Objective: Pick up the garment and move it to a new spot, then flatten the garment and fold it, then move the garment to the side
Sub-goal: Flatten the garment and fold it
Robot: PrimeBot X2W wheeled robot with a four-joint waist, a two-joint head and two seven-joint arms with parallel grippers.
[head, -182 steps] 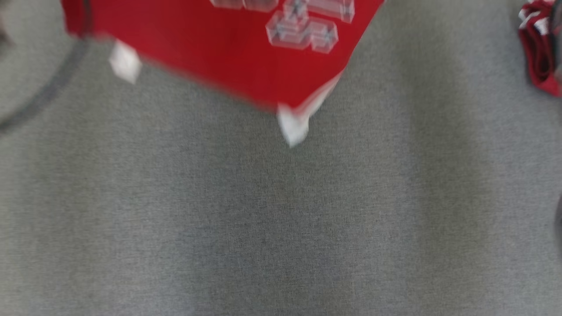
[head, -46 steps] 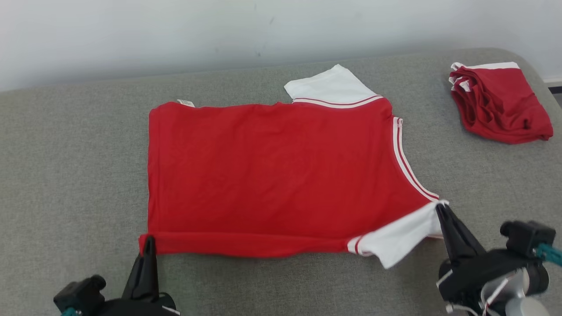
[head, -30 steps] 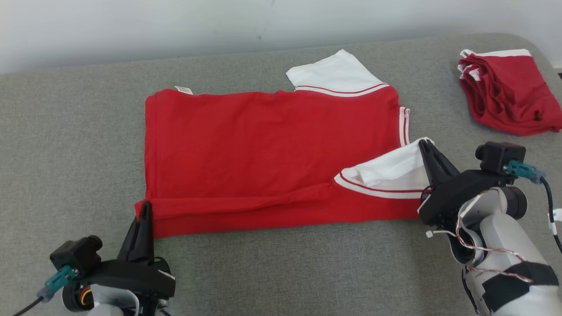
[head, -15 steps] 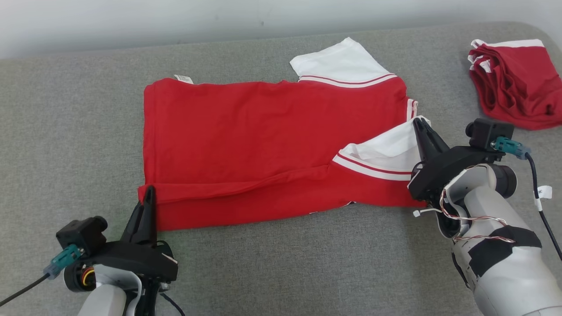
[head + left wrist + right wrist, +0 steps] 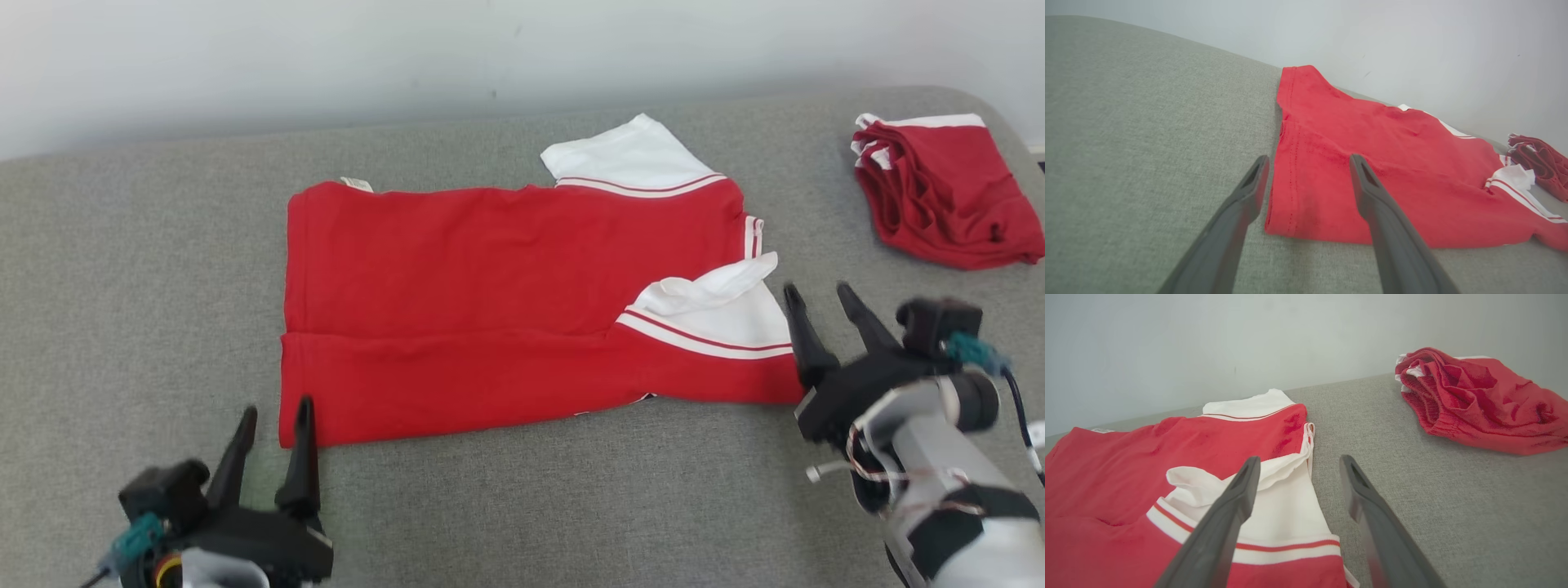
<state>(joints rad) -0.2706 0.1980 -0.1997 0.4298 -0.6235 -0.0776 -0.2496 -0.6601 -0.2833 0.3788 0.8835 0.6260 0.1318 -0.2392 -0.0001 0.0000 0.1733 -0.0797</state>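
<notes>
Your left claw [image 5: 276, 407] stands open and holds nothing. Its fingers point at the near left corner of the shirt [image 5: 490, 269], and in the left wrist view they sit to either side of that corner. You cannot tell whether either one touches the cloth.

Your right claw [image 5: 816, 289] is also spread wide and empty. It is just beside the shirt's right edge, next to the near white sleeve [image 5: 718, 314].

The shirt lies in the middle of the grey counter [image 5: 522, 506]. Its near long edge is folded over onto the body in a flat red band. The near sleeve rests on top of the red, with its upper edge rumpled. The far sleeve [image 5: 629, 155] lies flat, pointing toward the wall [image 5: 326, 65].

A heap [image 5: 947, 192] of red and white cloth sits at the far right corner, well apart from the shirt.
</notes>
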